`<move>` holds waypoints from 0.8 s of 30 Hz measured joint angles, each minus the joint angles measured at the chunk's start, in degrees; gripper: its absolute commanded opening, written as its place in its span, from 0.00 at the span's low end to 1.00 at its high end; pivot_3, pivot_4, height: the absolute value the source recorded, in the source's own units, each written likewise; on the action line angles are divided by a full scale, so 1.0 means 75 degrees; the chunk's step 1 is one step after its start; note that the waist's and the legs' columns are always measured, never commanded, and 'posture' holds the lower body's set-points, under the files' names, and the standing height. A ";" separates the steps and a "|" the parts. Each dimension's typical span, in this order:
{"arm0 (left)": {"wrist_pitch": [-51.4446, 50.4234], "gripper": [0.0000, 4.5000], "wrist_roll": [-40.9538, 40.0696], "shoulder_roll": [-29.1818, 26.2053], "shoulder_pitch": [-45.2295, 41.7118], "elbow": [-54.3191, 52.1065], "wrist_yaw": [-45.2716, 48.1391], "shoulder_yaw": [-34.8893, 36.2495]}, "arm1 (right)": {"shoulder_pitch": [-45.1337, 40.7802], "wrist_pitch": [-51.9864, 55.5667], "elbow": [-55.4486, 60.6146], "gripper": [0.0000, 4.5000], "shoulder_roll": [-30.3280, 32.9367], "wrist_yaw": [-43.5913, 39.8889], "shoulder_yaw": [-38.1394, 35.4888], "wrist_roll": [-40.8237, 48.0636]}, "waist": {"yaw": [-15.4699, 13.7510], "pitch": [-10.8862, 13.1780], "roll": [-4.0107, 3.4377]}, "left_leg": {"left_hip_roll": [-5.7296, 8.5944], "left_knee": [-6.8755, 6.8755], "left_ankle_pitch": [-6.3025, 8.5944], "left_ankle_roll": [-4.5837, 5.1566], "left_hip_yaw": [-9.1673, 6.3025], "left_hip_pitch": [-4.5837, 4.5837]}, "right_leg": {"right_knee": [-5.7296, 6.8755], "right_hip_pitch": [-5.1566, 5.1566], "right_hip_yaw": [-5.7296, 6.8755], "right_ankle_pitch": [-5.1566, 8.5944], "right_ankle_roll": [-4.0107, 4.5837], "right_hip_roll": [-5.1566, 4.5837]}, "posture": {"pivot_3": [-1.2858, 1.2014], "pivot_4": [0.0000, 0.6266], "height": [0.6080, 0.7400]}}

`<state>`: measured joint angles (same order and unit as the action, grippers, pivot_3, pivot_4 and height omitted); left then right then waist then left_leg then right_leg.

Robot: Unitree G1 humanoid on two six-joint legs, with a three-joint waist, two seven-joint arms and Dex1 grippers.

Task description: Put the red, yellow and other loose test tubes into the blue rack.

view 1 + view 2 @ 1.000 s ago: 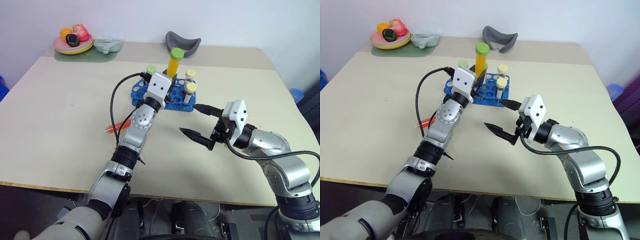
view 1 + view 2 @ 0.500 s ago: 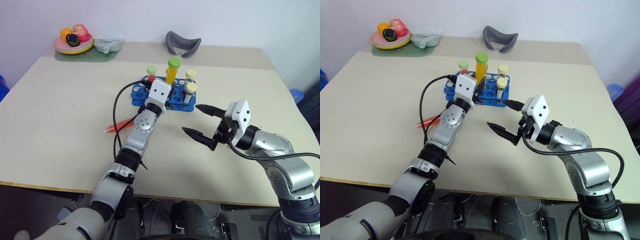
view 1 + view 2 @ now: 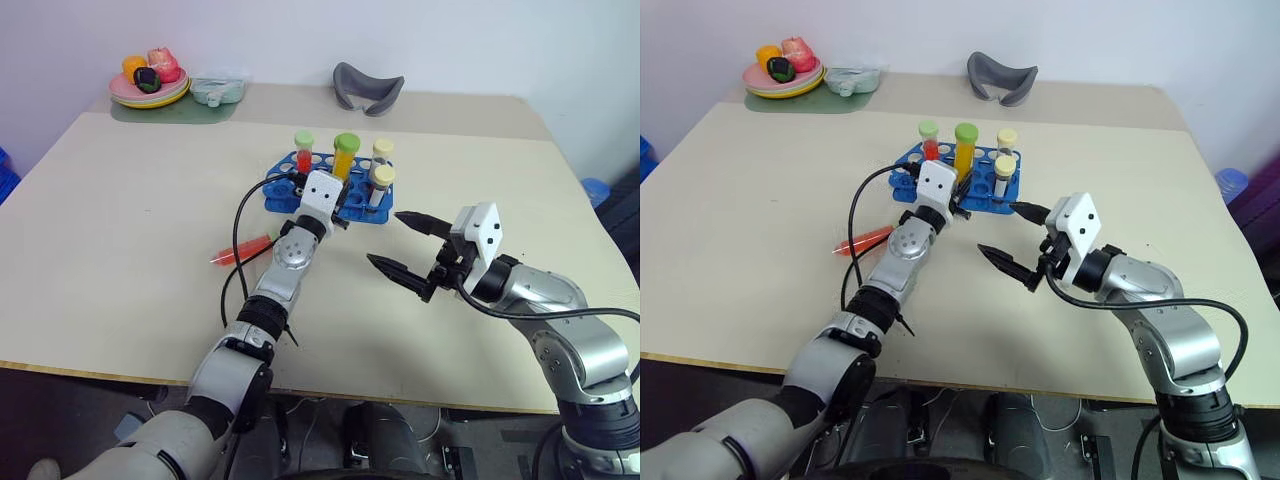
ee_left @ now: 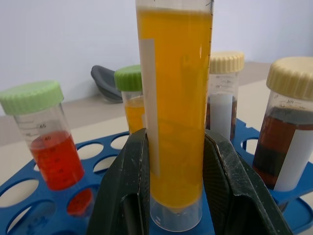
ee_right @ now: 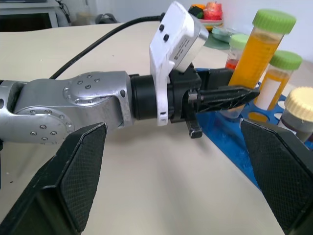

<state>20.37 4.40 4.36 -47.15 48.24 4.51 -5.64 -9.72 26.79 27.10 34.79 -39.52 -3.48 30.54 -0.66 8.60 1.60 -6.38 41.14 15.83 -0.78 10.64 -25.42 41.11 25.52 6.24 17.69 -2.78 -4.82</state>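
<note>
The blue rack (image 3: 276, 194) stands mid-table. In it are a red tube with a pale green cap (image 3: 303, 151), two cream-capped tubes (image 3: 381, 150) (image 3: 379, 179) and a smaller yellow tube (image 4: 129, 105). My left gripper (image 4: 176, 138) is shut on a large yellow-orange tube with a green cap (image 3: 346, 152). It holds the tube upright over the rack, lower end down at the top tier. My right gripper (image 3: 384, 238) hangs open to the right of the rack, holding nothing. A slim red piece (image 3: 243, 250) lies flat on the table beside my left forearm.
At the back left sit a plate of toy fruit (image 3: 147, 90) and a pale green dish (image 3: 218, 91). A grey curved piece (image 3: 367, 86) lies behind the rack. A black cable (image 3: 240, 215) loops off my left arm.
My left gripper has come down with the yellow-orange tube, from high above the rack to the rack's top. The right gripper has stayed in place, open.
</note>
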 measured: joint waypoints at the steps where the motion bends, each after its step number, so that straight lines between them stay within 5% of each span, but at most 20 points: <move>1: 0.0068 0.20 0.0000 0.0014 -0.0045 0.0087 0.0001 0.0029 | 0.0034 0.0006 0.0000 0.99 0.0000 0.0031 -0.0002 -0.0002 | 0.0002 0.0000 0.0000 | 0.0000 0.0000 0.0000 0.0001 0.0000 0.0000 | 0.0000 0.0000 0.0000 0.0000 0.0000 0.0000 | 0.52 0.24 0.61; 24: 0.0540 0.20 0.0025 0.0020 -0.0122 0.0734 -0.0127 0.0121 | 0.0410 0.0033 0.0037 0.99 -0.0005 0.0342 -0.0193 -0.0002 | 0.0007 0.0000 0.0001 | 0.0000 0.0000 0.0001 0.0002 -0.0008 0.0000 | 0.0000 0.0000 0.0001 0.0000 0.0000 0.0000 | 0.52 0.24 0.61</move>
<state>24.42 4.59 4.51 -48.07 53.75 3.56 -4.73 -6.65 27.03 27.37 34.75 -36.96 -4.93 30.52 -0.61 8.60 1.61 -6.39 41.14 15.84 -0.77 10.58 -25.43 41.11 25.52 6.25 17.70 -2.78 -4.82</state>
